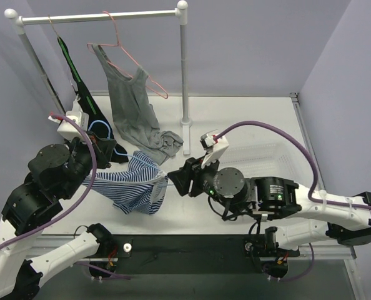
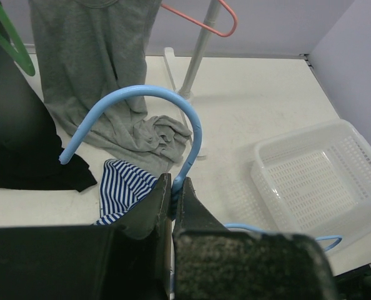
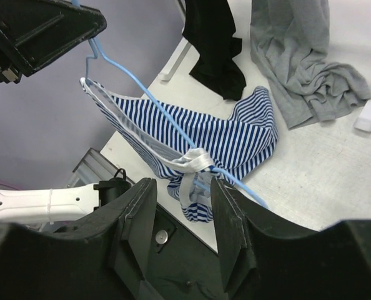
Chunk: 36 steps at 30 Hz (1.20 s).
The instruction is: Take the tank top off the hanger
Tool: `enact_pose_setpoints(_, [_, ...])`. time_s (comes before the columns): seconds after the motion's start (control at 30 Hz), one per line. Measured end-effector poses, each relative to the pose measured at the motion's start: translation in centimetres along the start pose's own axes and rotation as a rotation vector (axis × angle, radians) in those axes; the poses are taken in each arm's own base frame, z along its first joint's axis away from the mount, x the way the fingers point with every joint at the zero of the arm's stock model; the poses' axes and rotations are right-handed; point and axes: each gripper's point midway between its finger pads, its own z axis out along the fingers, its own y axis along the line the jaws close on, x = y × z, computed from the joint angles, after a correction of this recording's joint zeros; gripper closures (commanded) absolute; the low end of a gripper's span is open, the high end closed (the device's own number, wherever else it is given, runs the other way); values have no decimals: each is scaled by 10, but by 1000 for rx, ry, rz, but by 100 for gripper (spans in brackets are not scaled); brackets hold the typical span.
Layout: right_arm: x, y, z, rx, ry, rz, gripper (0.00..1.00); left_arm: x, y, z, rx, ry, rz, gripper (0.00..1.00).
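A blue-and-white striped tank top [image 1: 132, 184] hangs from a light blue hanger [image 1: 102, 129], and one bunched strap is looped round the hanger's right end. My left gripper [image 2: 173, 187] is shut on the hanger [image 2: 142, 94] just below its hook, holding it above the table. The striped top [image 2: 123, 187] shows under the left fingers. My right gripper [image 3: 182, 185] stands open at the hanger's [image 3: 142, 94] low end. The bunched strap of the top [image 3: 223, 137] lies just beyond its spread jaws, untouched by either one. From above, the right gripper [image 1: 173, 180] sits at the top's right edge.
A grey top [image 1: 132, 100] on a pink hanger [image 1: 126, 50] and a black garment [image 1: 89, 106] on a green hanger hang from the white rack [image 1: 184, 75]; the grey hem is piled on the table. A white basket [image 2: 310, 175] lies at the right.
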Motion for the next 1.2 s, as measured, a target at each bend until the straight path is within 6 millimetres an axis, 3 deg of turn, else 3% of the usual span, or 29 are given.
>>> enact_pose_setpoints(0.2, [29,15,29,41,59,64,60,1,8,2,-52,2,-1,100])
enact_pose_setpoints(0.37, [49,15,50,117,67,131,60,-2,11,0,-65,-13,-27,100])
enact_pose_setpoints(0.63, [46,6,62,212,-4,204,61,-8,12,-11,-53,-46,-67,100])
enact_pose_setpoints(0.8, [42,1,68,247,-36,227,86,-12,15,-17,-54,-67,-85,100])
enact_pose_setpoints(0.87, [40,-1,68,255,-45,235,100,-13,15,-18,-57,-72,-92,100])
enact_pose_setpoints(1.2, [42,-23,60,270,-97,261,100,-7,20,-17,-73,-70,-95,100])
